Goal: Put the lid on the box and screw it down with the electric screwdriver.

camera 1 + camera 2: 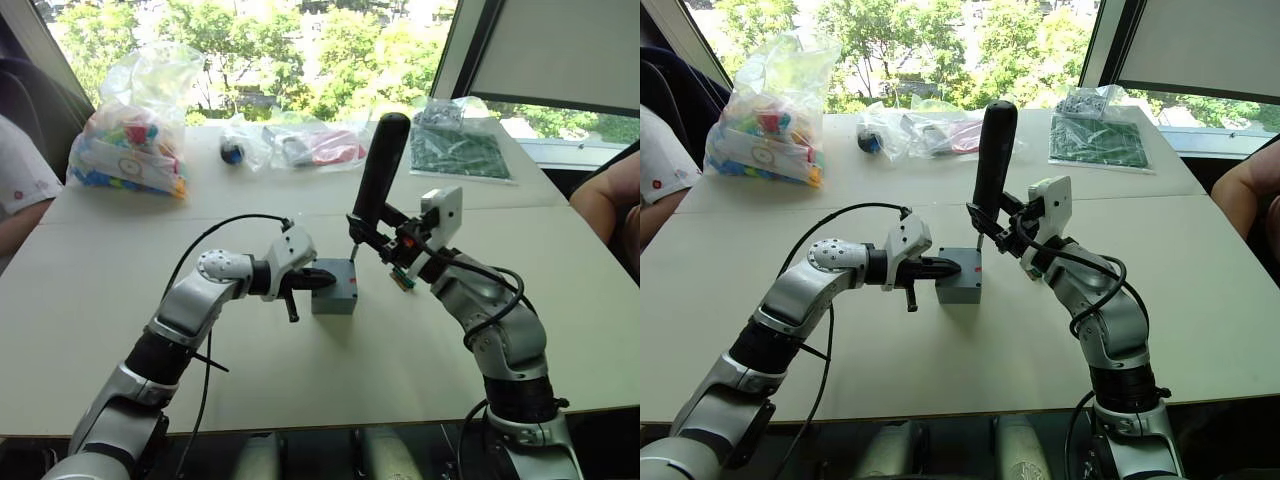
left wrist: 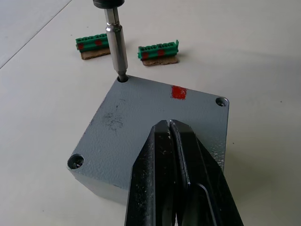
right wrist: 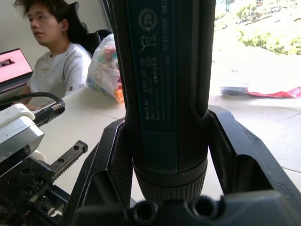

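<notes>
Lid: seated on the box (image 1: pixel 334 287), mid-table between my two arms; grey top face of the lid (image 2: pixel 141 127) sits flush, screw holes at the corners.
Left gripper (image 2: pixel 175 141): fingers together, tips pressed flat on the lid near its middle. I judge that's a hold-down so lid and box don't twist or skate while I drive.
Right gripper (image 1: pixel 372 238): clamped around the lower barrel of the electric screwdriver (image 1: pixel 380 170), grip low for better tip control (my guess).
Driver axis: long axis near upright, top leaning slightly away from me and to my right; bit (image 2: pixel 116 47) points down.
Bit tip: in the corner hole farthest from my left fingertips, right at the lid edge.
Other holes: two more corners in the left wrist view (can't tell if screws are in).
Clutter: two green connectors (image 2: pixel 158 51) on the table just beyond the box, clear of the bit.
</notes>
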